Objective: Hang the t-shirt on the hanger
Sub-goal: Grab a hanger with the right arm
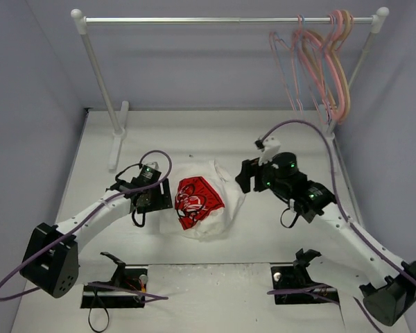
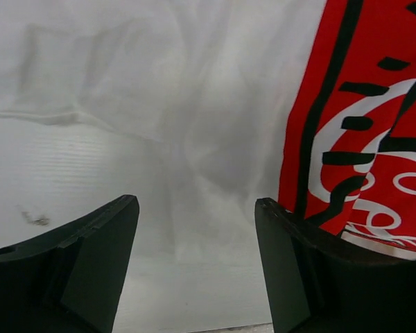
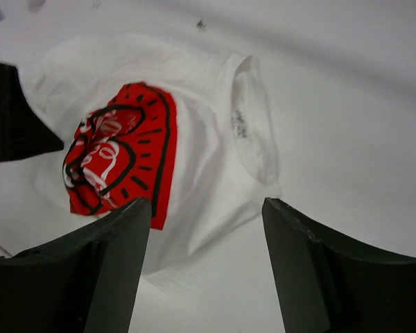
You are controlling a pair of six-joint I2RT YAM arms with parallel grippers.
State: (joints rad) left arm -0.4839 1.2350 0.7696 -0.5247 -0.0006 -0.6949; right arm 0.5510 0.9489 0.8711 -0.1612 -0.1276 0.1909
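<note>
The white t-shirt lies crumpled on the table's middle, its red print facing up. My left gripper is open at the shirt's left edge. In the left wrist view it hovers over white cloth, with the red print just to its right. My right gripper is open at the shirt's right side. In the right wrist view it stands above the shirt's edge below the collar, with nothing between its fingers. The thin pinkish-red hanger hangs on the rail, far from both grippers.
A white clothes rail spans the back on two posts. A bunch of thicker pink and peach hangers and a pale blue hanger hang at its right end. Black mounts sit at the near edge.
</note>
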